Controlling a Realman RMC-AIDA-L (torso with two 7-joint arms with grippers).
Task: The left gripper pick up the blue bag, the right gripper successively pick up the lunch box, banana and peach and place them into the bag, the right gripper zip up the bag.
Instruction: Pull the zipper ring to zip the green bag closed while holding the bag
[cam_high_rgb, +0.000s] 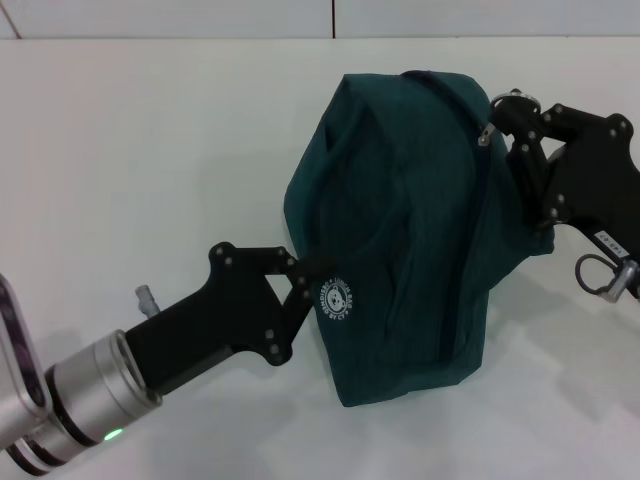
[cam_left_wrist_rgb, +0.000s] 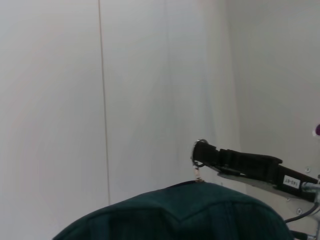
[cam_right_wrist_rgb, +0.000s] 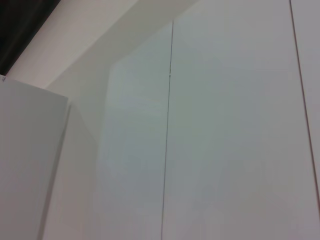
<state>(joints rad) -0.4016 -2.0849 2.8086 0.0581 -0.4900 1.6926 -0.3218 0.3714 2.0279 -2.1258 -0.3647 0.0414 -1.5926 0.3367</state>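
Observation:
The blue bag (cam_high_rgb: 410, 230) stands bulging on the white table, its white round logo (cam_high_rgb: 338, 301) facing me. My left gripper (cam_high_rgb: 305, 275) comes in from the lower left and is shut on the bag's fabric beside the logo. My right gripper (cam_high_rgb: 508, 112) is at the bag's upper right corner, shut on the metal ring pull (cam_high_rgb: 520, 98) at the end of the long zipper (cam_high_rgb: 470, 220). The left wrist view shows the bag's top (cam_left_wrist_rgb: 200, 212) and the right gripper (cam_left_wrist_rgb: 201, 150) at the pull. Lunch box, banana and peach are out of view.
The white table (cam_high_rgb: 150, 150) runs out to the left and in front of the bag. A pale wall with vertical seams (cam_left_wrist_rgb: 104, 100) stands behind it. A cable loop (cam_high_rgb: 597, 272) hangs from the right arm near the bag's right side.

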